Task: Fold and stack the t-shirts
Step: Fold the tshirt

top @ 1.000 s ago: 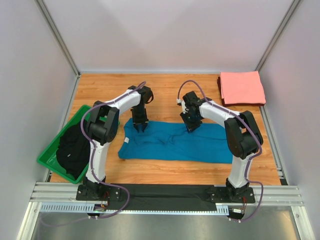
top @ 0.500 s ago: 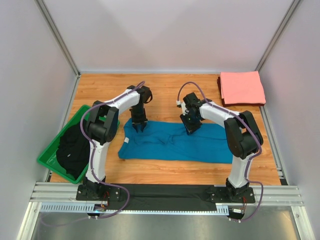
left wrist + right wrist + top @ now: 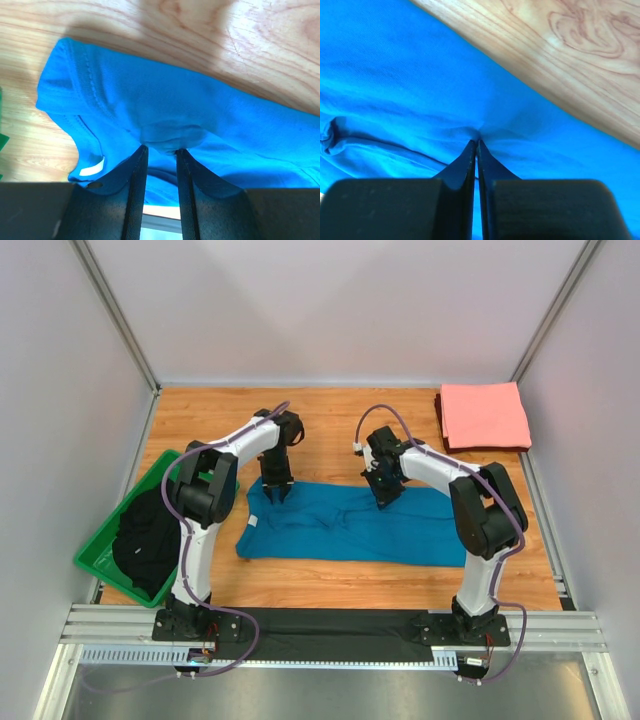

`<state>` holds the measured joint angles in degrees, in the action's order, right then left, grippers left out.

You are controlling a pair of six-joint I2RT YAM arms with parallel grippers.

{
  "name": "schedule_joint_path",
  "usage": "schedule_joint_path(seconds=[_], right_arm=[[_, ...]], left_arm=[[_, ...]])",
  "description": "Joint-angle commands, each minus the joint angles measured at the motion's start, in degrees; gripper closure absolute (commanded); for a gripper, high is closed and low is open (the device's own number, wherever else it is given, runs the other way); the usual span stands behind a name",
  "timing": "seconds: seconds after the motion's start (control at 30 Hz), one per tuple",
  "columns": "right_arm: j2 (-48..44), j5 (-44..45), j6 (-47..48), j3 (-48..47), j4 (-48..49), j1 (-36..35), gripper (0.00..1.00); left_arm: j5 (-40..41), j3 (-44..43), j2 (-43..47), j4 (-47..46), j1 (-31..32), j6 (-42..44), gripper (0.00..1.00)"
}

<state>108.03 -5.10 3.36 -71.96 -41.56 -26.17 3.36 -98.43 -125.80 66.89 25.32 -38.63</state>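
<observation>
The teal-blue t-shirt (image 3: pixel 350 525) lies spread and wrinkled across the table's middle. My left gripper (image 3: pixel 278 495) stands over its far left edge, by the collar. In the left wrist view the left gripper (image 3: pixel 160 148) is part open with a fold of the teal-blue t-shirt (image 3: pixel 210 115) between its tips, and the white neck label (image 3: pixel 92 167) shows to the left. My right gripper (image 3: pixel 383 498) is at the shirt's far edge near the middle. In the right wrist view the right gripper (image 3: pixel 478 141) is shut on a small pucker of the teal-blue t-shirt (image 3: pixel 395 75). The salmon-pink t-shirt (image 3: pixel 485 415) lies folded at the far right corner.
A green bin (image 3: pixel 100 562) holding dark clothes (image 3: pixel 145 535) stands at the left edge. Grey walls enclose the wooden table (image 3: pixel 330 425) on three sides. A metal rail (image 3: pixel 330 625) runs along the near edge by the arm bases.
Both grippers have hardly moved, staying on the teal-blue shirt's far edge. The shirt has hardly moved.
</observation>
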Motion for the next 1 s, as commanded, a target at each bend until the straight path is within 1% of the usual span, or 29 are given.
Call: schedule_joint_path(seconds=[0.0, 0.33, 0.53, 0.73, 0.8, 0.83, 0.87, 0.9, 0.93, 0.97], right_arm=[[-4.05, 1.76, 1.39, -0.55, -0.19, 0.07, 1.0], [-8.1, 0.71, 2.27, 1.91, -0.89, -0.02, 1.0], [-7.74, 1.23, 1.13, 5.25, 0.69, -0.02, 1.0], [-5.29, 0.1, 0.17, 3.42, 0.52, -0.19, 0.99], [-5.37, -0.08, -0.89, 2.36, -0.44, -0.11, 0.93], [-6.76, -1.39, -1.85, 1.22, -0.71, -0.11, 0.86], [-7.56, -2.27, -2.56, 0.34, -1.24, -0.11, 0.82], [-8.7, -2.98, -2.91, -0.28, -2.37, -0.19, 0.78], [-9.76, -4.9, -5.53, -1.07, -2.65, -0.28, 0.75], [-11.94, -6.31, -6.6, -1.16, -2.56, -0.37, 0.73]], left_arm=[[1.83, -2.46, -0.41, 1.75, -0.62, 0.4, 0.64], [2.71, -4.4, -1.47, 3.15, -0.8, 1.01, 0.64], [3.5, -6.24, -2.61, 4.56, -0.89, 1.1, 0.63], [3.06, -8.26, -2.35, 5.88, -0.98, 2.07, 0.63], [1.93, -8.97, -1.21, 6.32, -0.98, 2.68, 0.62], [1.74, -9.23, 0.54, 6.49, -0.98, 3.38, 0.62], [1.66, -9.06, 1.77, 6.67, -0.98, 3.74, 0.62], [1.31, -7.75, 3.26, 6.5, -0.98, 4.09, 0.62], [0.87, -6.61, 6.67, 6.06, -0.98, 4.44, 0.62], [-0.09, -5.12, 8.62, 5.27, -0.98, 4.79, 0.61]])
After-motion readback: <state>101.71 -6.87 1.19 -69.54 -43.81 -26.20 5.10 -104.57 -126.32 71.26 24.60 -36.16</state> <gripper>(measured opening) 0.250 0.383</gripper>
